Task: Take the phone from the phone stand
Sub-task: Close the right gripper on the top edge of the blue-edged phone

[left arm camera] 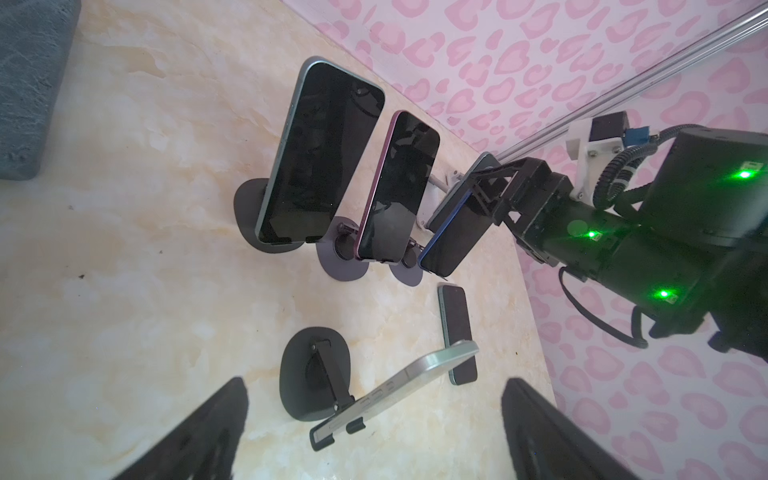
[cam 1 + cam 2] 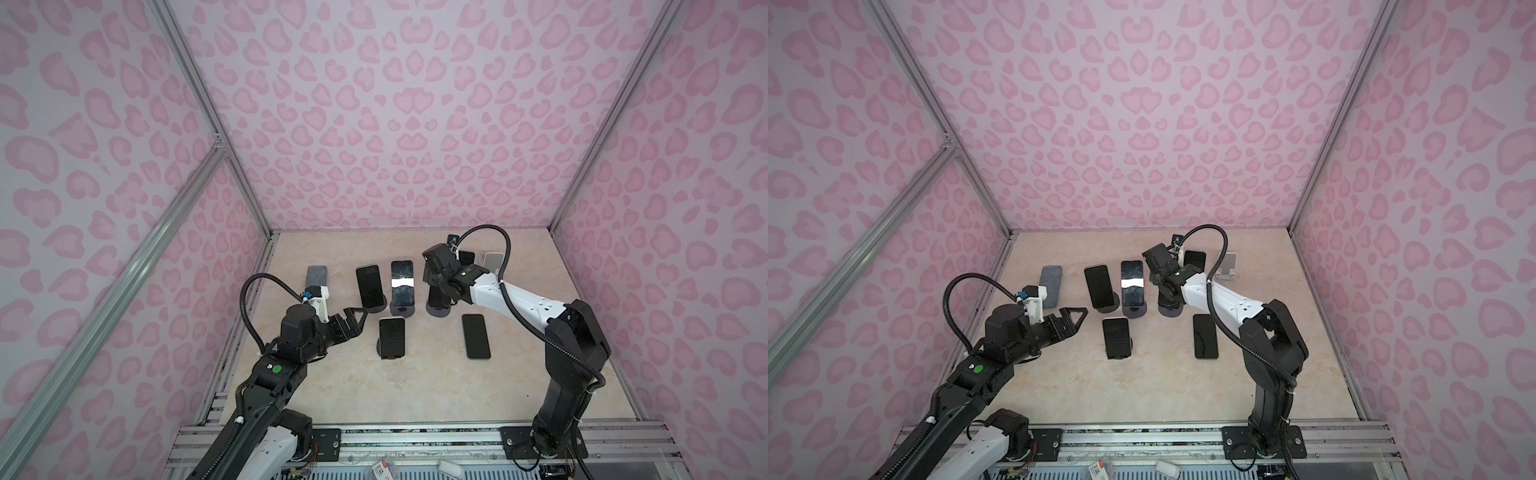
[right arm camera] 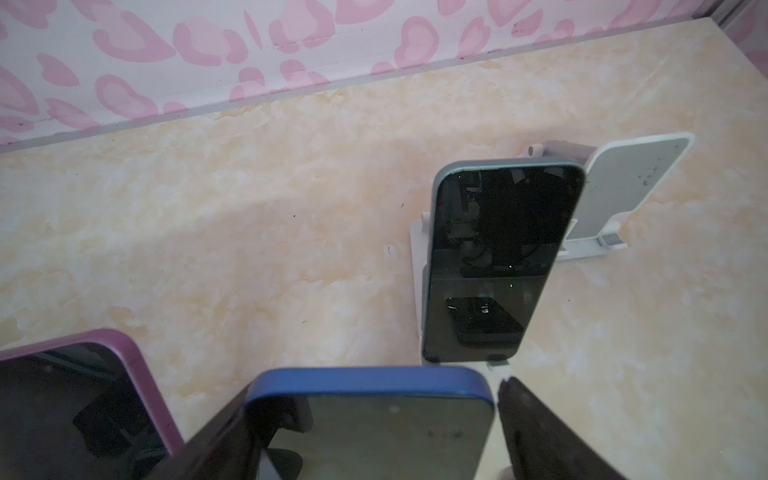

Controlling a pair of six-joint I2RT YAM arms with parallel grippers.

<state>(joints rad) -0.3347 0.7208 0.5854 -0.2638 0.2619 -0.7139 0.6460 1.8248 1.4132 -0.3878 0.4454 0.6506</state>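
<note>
Right wrist view: right gripper (image 3: 370, 390) brackets blue phone (image 3: 374, 432) on its stand (image 1: 405, 275), clamp unclear, left gripper (image 1: 376, 384) wide open; off-centre pinch could tip the stand or bump purple phone (image 3: 62, 411).

Marbled tabletop (image 2: 374, 395) carries phone stands (image 1: 299, 382), one flat phone (image 2: 476, 336), grey pad (image 2: 317, 274).

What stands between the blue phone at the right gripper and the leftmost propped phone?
A purple-edged phone, propped on its own stand; the left wrist view shows it clearest, and both top views show it too.
</note>
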